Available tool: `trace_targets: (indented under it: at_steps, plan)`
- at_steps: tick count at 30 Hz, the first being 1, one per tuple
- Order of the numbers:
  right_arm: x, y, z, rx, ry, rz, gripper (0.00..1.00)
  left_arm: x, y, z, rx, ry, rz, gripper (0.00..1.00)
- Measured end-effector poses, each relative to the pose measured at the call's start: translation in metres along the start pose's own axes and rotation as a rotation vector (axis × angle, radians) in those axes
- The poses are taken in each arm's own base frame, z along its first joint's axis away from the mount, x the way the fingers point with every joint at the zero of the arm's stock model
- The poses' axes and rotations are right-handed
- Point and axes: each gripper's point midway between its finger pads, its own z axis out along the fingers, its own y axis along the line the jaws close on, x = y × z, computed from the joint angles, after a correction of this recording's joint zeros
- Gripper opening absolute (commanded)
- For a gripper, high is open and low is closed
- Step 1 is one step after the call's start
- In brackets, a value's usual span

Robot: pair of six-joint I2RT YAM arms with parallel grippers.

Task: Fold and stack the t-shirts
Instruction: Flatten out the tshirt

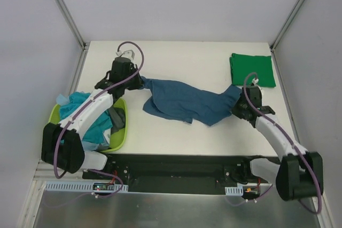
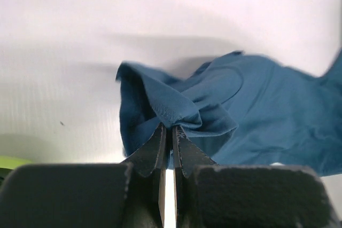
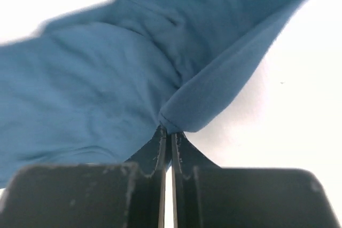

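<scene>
Teal-blue t-shirt (image 1: 184, 102) lay stretched across the table (image 1: 187, 60), one end clamped tight in the left gripper (image 2: 168, 127) and the other in the right gripper (image 3: 170, 130). A folded green t-shirt (image 1: 252, 70) sat at the far right corner.

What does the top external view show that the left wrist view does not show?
Only the top external view: the folded green t-shirt at the far right, the right gripper shut on the far end of the dark teal-blue t-shirt, and a turquoise tee in the basket. Only the left wrist view: up close, the jaws pinched shut on a bunched fold with a stitched hem. Both: the dark teal-blue t-shirt, the left gripper holding it, and the white table.
</scene>
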Motion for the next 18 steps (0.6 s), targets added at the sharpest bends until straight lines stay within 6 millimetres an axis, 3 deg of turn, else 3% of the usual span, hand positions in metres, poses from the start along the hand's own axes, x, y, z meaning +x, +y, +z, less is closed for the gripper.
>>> trace_targets:
  at_steps: [2, 5, 9, 13, 18]
  plan:
    - [-0.024, 0.019, -0.032, -0.089, -0.079, -0.008, 0.01, -0.019, -0.007, -0.017, 0.037, -0.055, -0.009, 0.0]
    - [-0.064, 0.049, -0.099, -0.254, -0.238, -0.017, 0.01, -0.056, -0.03, -0.062, 0.128, -0.188, 0.0, 0.0]
    - [-0.107, 0.08, -0.218, -0.474, -0.444, -0.046, 0.01, -0.104, -0.059, -0.143, 0.246, -0.404, 0.027, 0.0]
    - [-0.122, 0.089, -0.322, -0.636, -0.599, -0.078, 0.01, -0.139, -0.079, -0.234, 0.345, -0.622, 0.058, 0.0]
    - [-0.124, 0.091, -0.409, -0.758, -0.702, -0.124, 0.01, -0.168, -0.097, -0.332, 0.435, -0.838, 0.095, 0.0]
